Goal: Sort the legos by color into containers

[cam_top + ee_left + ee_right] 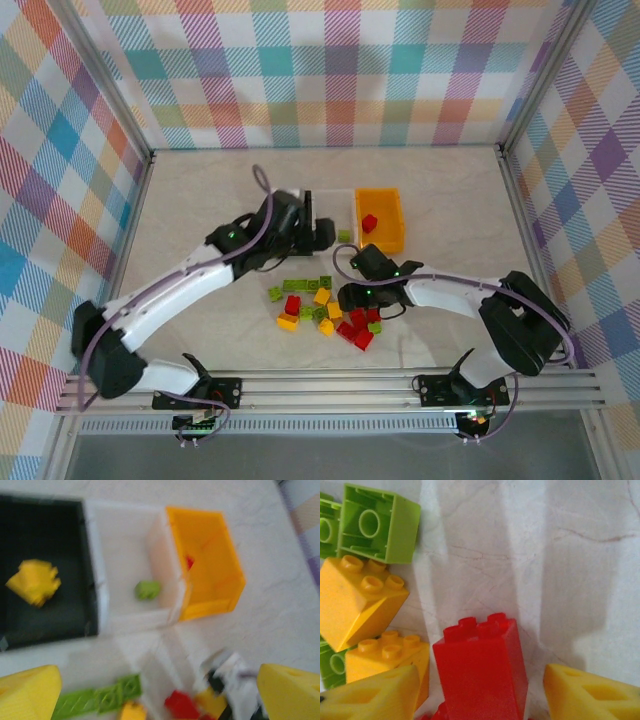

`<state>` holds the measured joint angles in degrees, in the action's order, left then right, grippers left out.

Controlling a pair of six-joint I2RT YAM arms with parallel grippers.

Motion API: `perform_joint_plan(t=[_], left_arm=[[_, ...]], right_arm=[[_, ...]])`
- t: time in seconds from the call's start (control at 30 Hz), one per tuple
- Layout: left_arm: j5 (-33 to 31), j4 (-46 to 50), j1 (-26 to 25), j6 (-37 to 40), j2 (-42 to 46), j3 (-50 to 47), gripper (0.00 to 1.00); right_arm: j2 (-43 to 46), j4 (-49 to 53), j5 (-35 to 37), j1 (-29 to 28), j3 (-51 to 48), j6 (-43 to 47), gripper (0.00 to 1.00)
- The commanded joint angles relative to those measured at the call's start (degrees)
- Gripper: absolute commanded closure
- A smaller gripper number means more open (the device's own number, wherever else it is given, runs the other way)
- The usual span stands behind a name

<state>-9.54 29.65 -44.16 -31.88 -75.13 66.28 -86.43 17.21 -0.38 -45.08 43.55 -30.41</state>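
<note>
Loose legos point(320, 308) in red, yellow-orange and lime green lie heaped in mid-table. My right gripper point(348, 300) hangs low over the heap. In the right wrist view its fingers point(370, 695) stand open on either side of an upright red lego point(480, 665), with a gap on each side. My left gripper point(315, 225) is open and holds nothing, above the containers. The black bin point(45, 540) holds a yellow lego point(32, 581), the white bin point(125, 615) a green lego point(147, 589), and the orange bin point(215, 570) a red lego point(369, 222).
Yellow-orange legos point(360, 600) and a green lego point(377, 525) crowd the left side of the red one, while bare table point(560, 580) lies to its right and beyond. Checked walls and metal posts enclose the table.
</note>
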Motion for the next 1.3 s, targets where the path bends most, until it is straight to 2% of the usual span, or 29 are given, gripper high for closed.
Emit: perform_joint_plan(t=[0.0,0.23,0.4,0.57,0.73,0.9,1.0,1.07,1.17,1.27], left_arm=[[-2.7,3.0,-0.2,-4.7,5.4,-9.0,0.00],[-4.6,5.9,-0.3,-8.6,15.7,-19.8,0.00],[-6.6,7.6,-0.3,-9.8,19.0,-23.3,0.00],[-7.4,7.4,-0.2,-10.4,22.2,-25.8,0.00],[-7.5,7.7,-0.2,-11.0,23.0,-27.2,0.00],[-6.6,8.2,-0.2,-11.0,22.9,-28.0,0.00],[-6.4,8.9,-0.2,-11.0,23.1,-28.2,0.00],[-6.3,9.4,-0.2,-10.9,23.2,-28.2,0.00],[-5.7,9.7,-0.2,-10.2,23.3,-27.9,0.00],[-4.7,9.2,-0.1,-9.3,22.8,-27.7,0.00]], right_arm=[[-0.8,1.0,1.7,-0.4,1.9,0.7,0.44],[-0.8,0.9,4.5,-0.4,3.4,0.4,0.66],[4.1,3.2,8.6,0.4,5.9,0.7,0.71],[7.9,7.1,12.2,7.3,11.8,1.8,0.73],[1.3,7.7,11.5,14.7,20.6,2.2,0.72],[-10.1,8.6,13.5,18.1,30.3,2.3,0.71],[-15.3,9.6,14.0,19.1,34.8,1.9,0.67],[-17.6,10.1,14.0,19.1,37.2,2.0,0.57],[-17.7,10.1,12.6,19.1,38.5,2.1,0.35],[-15.0,9.7,11.5,18.7,37.7,2.3,0.26]])
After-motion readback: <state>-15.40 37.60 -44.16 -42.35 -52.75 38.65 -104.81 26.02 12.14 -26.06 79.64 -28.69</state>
